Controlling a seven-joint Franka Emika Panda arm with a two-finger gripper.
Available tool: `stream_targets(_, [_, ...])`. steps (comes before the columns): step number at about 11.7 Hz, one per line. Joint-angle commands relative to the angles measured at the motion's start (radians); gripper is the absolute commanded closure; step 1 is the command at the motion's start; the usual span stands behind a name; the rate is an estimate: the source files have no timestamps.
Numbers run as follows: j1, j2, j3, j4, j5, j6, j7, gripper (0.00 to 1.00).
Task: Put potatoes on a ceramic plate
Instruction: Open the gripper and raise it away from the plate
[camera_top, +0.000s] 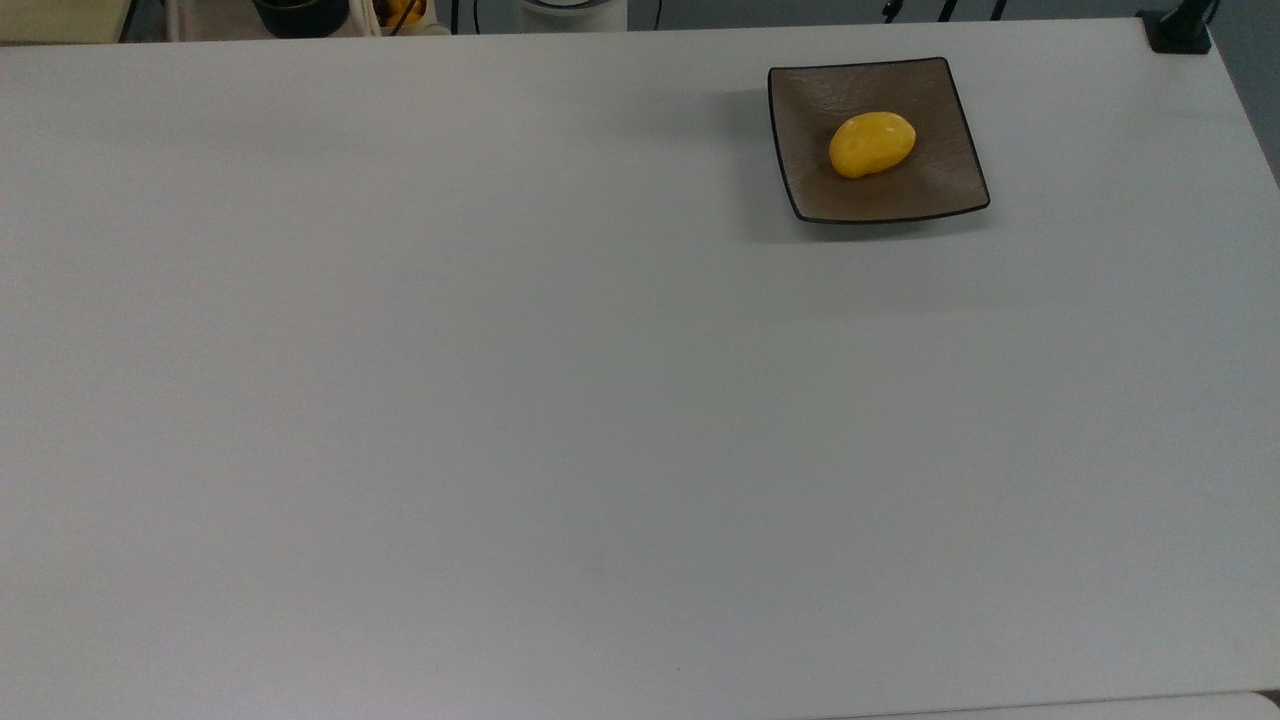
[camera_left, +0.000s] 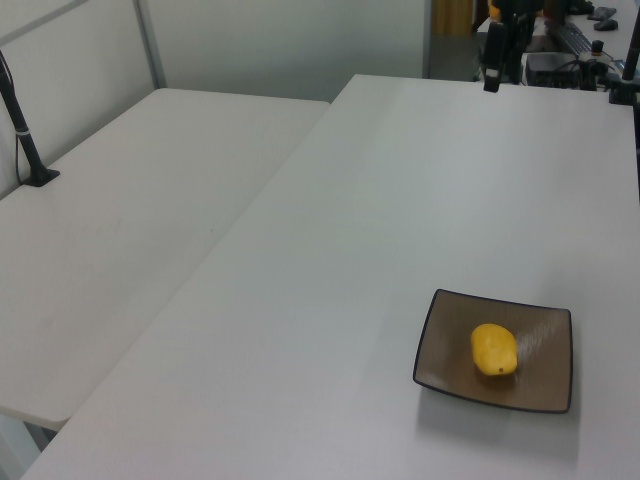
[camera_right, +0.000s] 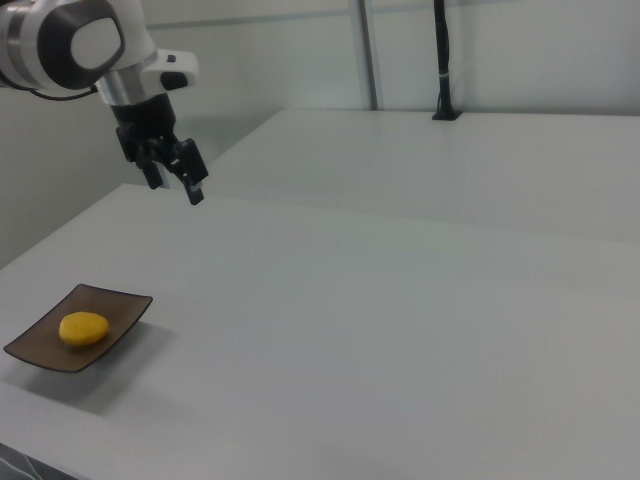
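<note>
The potato is seen resting near the middle of the ceramic plate on the worktop, well below and apart from the jaws. The gripper is held high with its jaws spread and empty (placement is judged complete), presumably to keep clear of the plate.

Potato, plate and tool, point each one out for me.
potato (camera_top: 872, 145), top view, middle of its yellow body
plate (camera_top: 940, 185), top view, bare brown surface near a corner
tool (camera_right: 177, 178), right view, between its fingertips
</note>
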Motion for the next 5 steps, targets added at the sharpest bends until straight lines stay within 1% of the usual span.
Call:
stream_targets(1, [-0.034, 0.014, 0.002, -0.023, 0.021, 0.133, -0.182, 0.00])
stream_targets(3, [-0.040, 0.032, 0.002, -0.013, 0.021, 0.105, -0.192, 0.00])
stream_targets(5, [-0.039, 0.077, 0.002, 0.023, 0.017, 0.086, -0.181, 0.00])
